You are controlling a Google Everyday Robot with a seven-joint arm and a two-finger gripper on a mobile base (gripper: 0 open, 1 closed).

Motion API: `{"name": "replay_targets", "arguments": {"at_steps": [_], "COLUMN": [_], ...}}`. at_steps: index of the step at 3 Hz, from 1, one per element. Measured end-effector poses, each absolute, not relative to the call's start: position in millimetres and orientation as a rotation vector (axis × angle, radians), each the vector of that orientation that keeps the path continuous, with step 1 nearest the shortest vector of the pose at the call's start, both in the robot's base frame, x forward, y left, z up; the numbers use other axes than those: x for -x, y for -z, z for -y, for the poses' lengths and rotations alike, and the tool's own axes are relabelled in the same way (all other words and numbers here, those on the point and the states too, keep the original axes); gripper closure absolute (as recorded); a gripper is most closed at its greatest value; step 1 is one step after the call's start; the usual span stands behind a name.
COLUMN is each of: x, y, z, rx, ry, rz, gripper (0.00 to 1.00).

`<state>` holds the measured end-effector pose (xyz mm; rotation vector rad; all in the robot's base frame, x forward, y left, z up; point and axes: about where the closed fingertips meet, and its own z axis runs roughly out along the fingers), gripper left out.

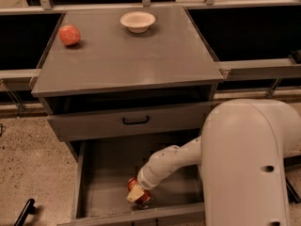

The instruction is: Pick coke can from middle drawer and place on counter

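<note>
My gripper (135, 193) is down inside the wide, shallow grey wooden middle drawer (103, 173), which stands open at the foot of the cabinet. It is right against the small red aluminium coke can (144, 200). The can sits on the drawer floor close to the front wall, about midway along it. I cannot tell whether my jaws have closed on it, as my own wrist covers most of the can.

I judge the can light, thin-walled and smooth, so it will dent if squeezed hard and slip if held loosely. The best hold is across its round painted body near the middle, not on the silver ends.

Above a closed grey drawer front (94, 125) with a black handle, the large flat grey counter (141, 60) carries a round red-orange apple (69, 35) and a shallow cream bowl (137, 20), both near its far edge.
</note>
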<state>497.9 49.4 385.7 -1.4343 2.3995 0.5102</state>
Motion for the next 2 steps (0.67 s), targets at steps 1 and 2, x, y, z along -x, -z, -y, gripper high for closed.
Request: {"name": "replay_targets", "arguments": {"at_steps": [1,2], "x": [-495.9,-495.6], "y": [-370.0,-361.7], "z": [-46.6,-51.9], "rx": [1.422,1.418], "ry": [-0.503,-0.51], "rz": [-2.434,-2.449], "gripper": [0.49,0.8]}}
